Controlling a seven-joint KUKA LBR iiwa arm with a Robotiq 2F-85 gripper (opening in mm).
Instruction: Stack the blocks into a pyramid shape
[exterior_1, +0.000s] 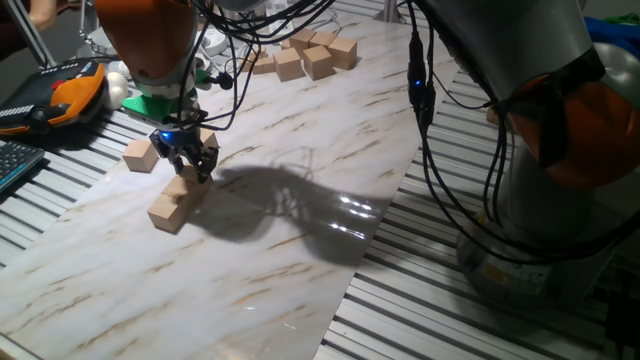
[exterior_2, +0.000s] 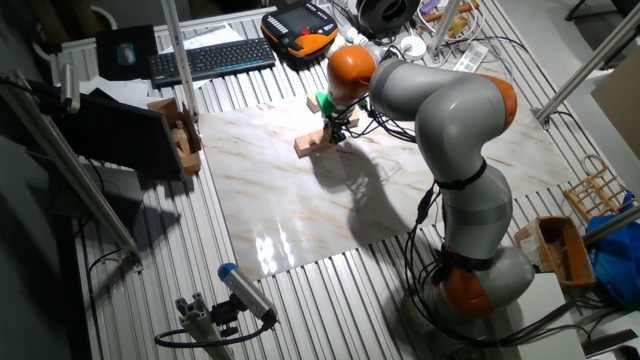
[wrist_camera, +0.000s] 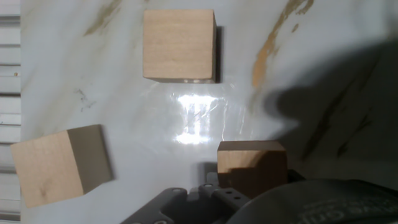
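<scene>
At the left edge of the marble board (exterior_1: 300, 230) a loose block (exterior_1: 139, 155) is seen; just right, the gripper (exterior_1: 190, 160) is set low over another block (exterior_1: 180, 187) — directly beneath it — clamped between its fingers; further blocks (exterior_1: 310, 55) lie well apart.

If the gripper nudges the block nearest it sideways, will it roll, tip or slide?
Probably slide: the block is a flat-faced cube lying flush on the board, so rolling seems unlikely. The board's glossy glare suggests low friction. Solid-looking wood should stay rigid under the gripper.
</scene>
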